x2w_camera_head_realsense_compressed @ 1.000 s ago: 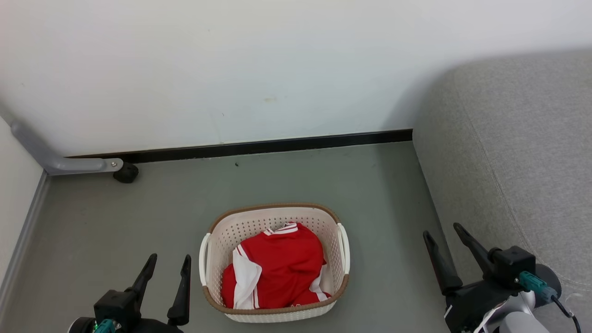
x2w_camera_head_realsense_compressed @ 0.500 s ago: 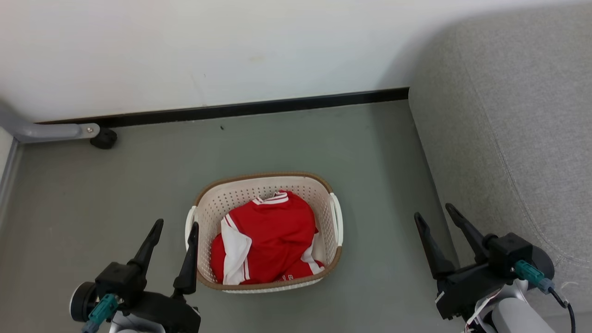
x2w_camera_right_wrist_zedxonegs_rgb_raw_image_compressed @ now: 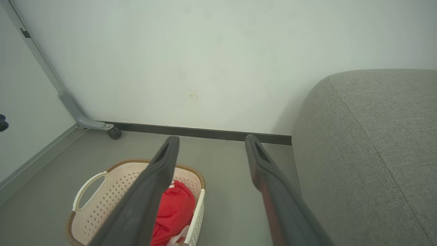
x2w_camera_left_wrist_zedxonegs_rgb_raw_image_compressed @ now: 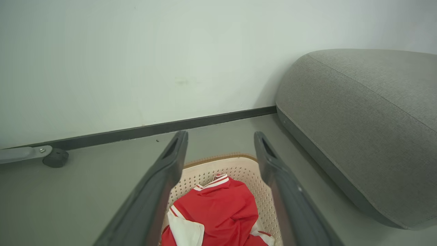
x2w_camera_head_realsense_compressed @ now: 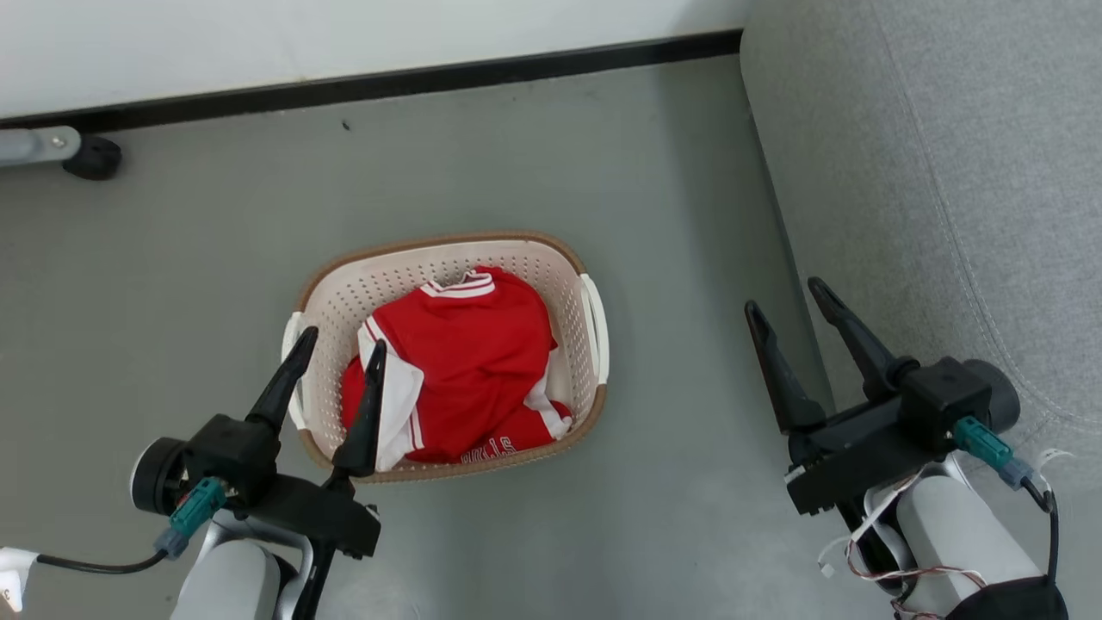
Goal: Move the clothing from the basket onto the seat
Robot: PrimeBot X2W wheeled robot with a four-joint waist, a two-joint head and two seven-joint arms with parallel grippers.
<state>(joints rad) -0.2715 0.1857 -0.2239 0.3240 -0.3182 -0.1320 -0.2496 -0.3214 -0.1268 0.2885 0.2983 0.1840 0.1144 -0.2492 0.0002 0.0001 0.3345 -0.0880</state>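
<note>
Now spread wide and empty, the left gripper [x2w_camera_head_realsense_compressed: 343, 339] hovers over the left rim of the cream perforated plastic basket [x2w_camera_head_realsense_compressed: 448, 242]; the red, white-trimmed fabric clothing [x2w_camera_head_realsense_compressed: 469, 357] lies inside. The right gripper [x2w_camera_head_realsense_compressed: 783, 294], likewise spread and empty, hangs right of the basket, beside the grey woven seat [x2w_camera_head_realsense_compressed: 947, 172].

The head view looks steeply down from high above onto the grey floor [x2w_camera_head_realsense_compressed: 516, 534], with the basket [x2w_camera_head_realsense_compressed: 392, 280] near its middle and the seat [x2w_camera_head_realsense_compressed: 947, 172] down its right side. The left wrist view sits low and close over the basket's near end, facing the white wall [x2w_camera_left_wrist_zedxonegs_rgb_raw_image_compressed: 136, 61] and black skirting [x2w_camera_left_wrist_zedxonegs_rgb_raw_image_compressed: 164, 128]. The right wrist view sits low, right of the basket, facing the same wall. All three share basket, seat and skirting.
</note>
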